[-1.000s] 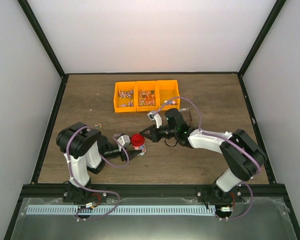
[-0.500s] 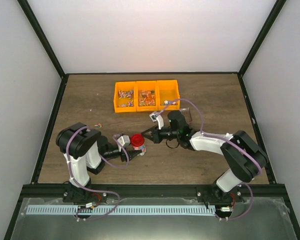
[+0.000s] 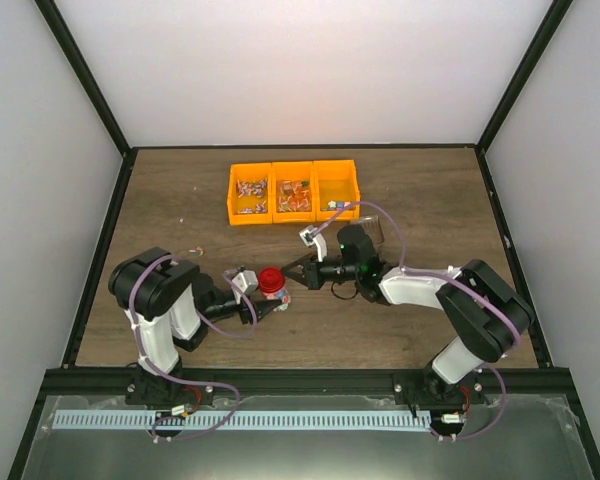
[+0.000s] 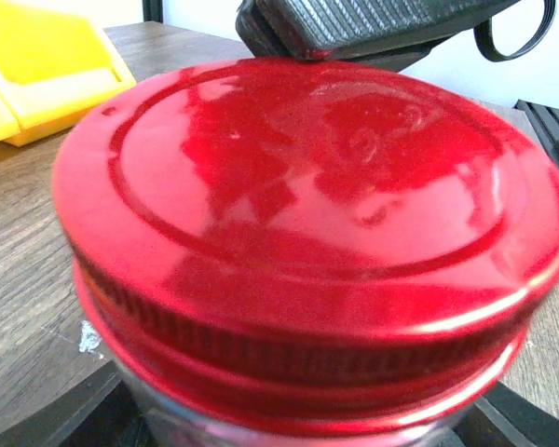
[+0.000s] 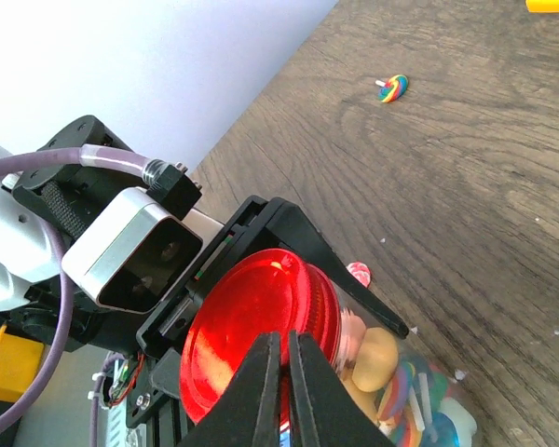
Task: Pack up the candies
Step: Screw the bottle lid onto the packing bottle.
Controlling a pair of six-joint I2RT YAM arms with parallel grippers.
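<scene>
A small clear jar (image 5: 419, 396) with a round red lid (image 3: 271, 281) sits left of the table's centre, and my left gripper (image 3: 274, 297) is shut on its glass body. Through the glass show candies (image 5: 377, 361), yellow, pink and striped. My right gripper (image 5: 281, 343) is shut, its tips pressed together over the lid's top face (image 5: 252, 326). In the left wrist view the lid (image 4: 307, 223) fills the frame, with a right finger (image 4: 373, 23) behind it. More candies (image 3: 251, 190) lie in the yellow bins (image 3: 293, 172).
A loose striped candy (image 5: 392, 88) lies on the wood further left, seen small in the top view (image 3: 199, 251). A pink swirl candy (image 5: 359, 272) rests beside the jar. The three joined bins stand at the back centre.
My right gripper has crept a little right, at the same height. The left gripper and the jar shifted very slightly left.
</scene>
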